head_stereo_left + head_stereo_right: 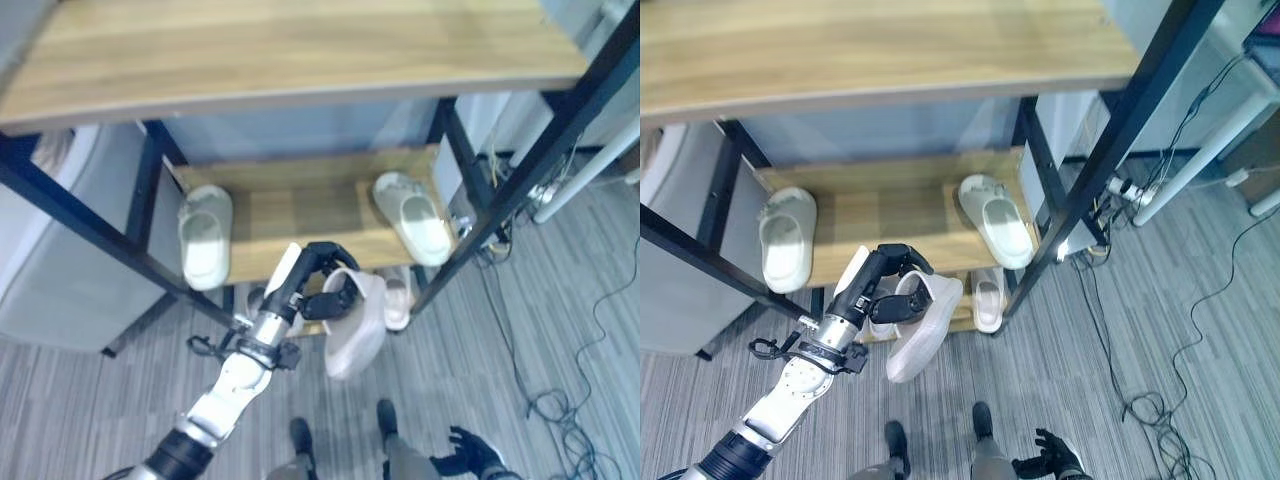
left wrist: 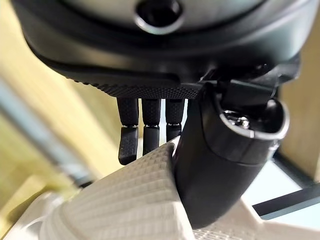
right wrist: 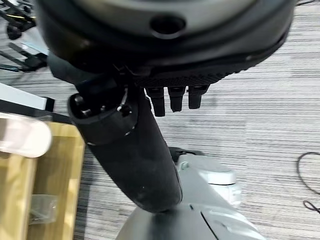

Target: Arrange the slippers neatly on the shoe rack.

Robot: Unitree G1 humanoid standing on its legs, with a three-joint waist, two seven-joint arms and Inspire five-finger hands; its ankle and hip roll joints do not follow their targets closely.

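My left hand (image 1: 318,282) is shut on a pale slipper (image 1: 355,335), which hangs toe-down just in front of the rack's middle shelf (image 1: 300,215). In the left wrist view the fingers (image 2: 144,135) and thumb (image 2: 210,165) pinch the slipper's textured upper (image 2: 130,200). Two matching slippers lie on that shelf, one at the left end (image 1: 205,238) and one at the right end (image 1: 413,217). A further slipper (image 1: 397,298) lies lower down, behind the held one. My right hand (image 1: 470,450) hangs low near the floor, open and holding nothing.
The wooden top shelf (image 1: 280,50) overhangs the middle shelf. Black frame posts (image 1: 540,150) stand at the rack's corners. A white appliance (image 1: 60,250) stands to the left. Cables (image 1: 560,400) and a power strip (image 1: 545,190) lie on the grey floor at the right.
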